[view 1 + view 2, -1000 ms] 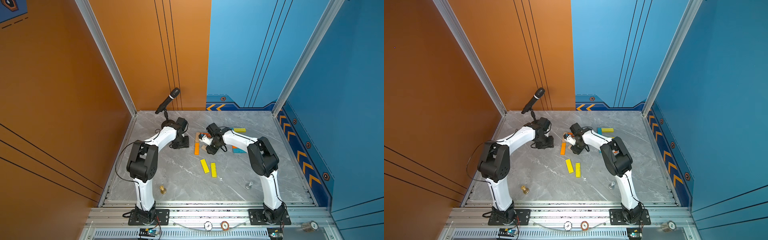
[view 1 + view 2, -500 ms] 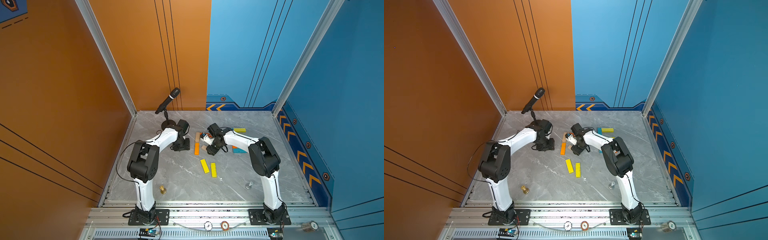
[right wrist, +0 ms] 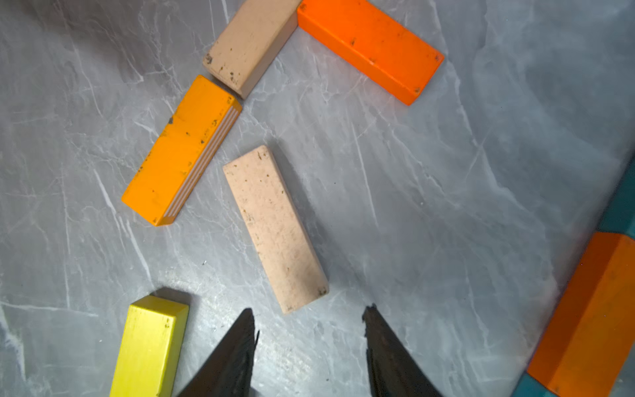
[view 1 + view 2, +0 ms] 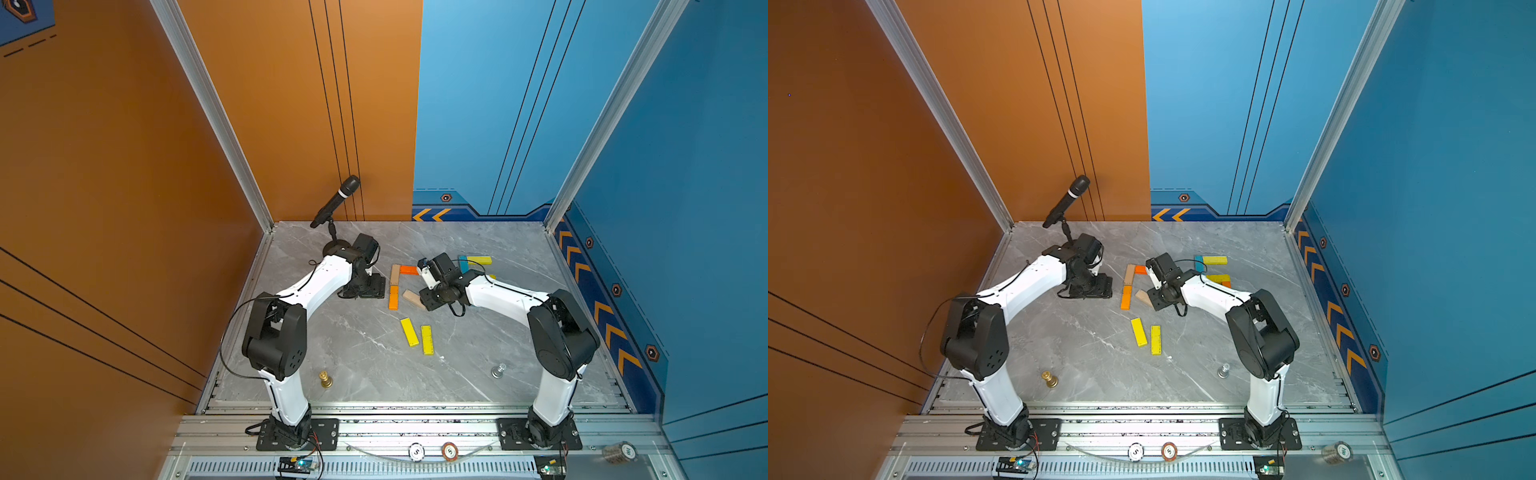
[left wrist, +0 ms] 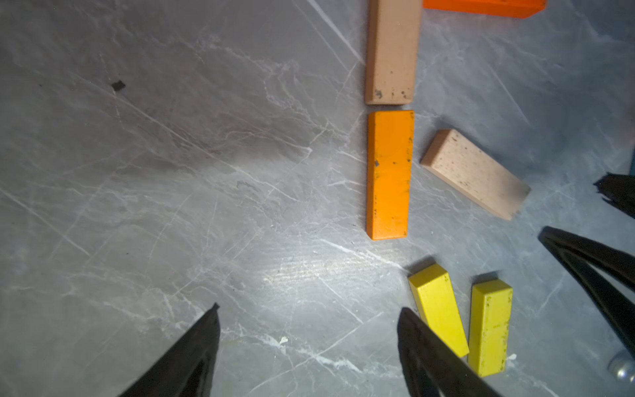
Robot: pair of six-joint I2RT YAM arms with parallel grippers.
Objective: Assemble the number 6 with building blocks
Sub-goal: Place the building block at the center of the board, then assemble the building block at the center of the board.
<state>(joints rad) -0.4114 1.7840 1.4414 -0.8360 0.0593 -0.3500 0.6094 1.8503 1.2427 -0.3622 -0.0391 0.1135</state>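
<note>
The left gripper (image 5: 309, 307) is spread wide and empty over bare table (image 5: 154, 154); the right gripper (image 3: 309, 309) is parted narrowly, empty, just short of the end edge of the pale block (image 3: 275, 228).

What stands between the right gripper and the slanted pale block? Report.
Nothing visible does: the right gripper is open, right at one end of the slanted pale block, with nothing else between.

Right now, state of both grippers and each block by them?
left gripper: open, empty.
right gripper: open, empty.
placed pale block: flat, in the column.
amber block: flat, end to end with it.
red-orange block: flat, forming top bar.
loose pale block: flat, askew, unplaced.
yellow blocks: flat, side by side, unplaced.
</note>
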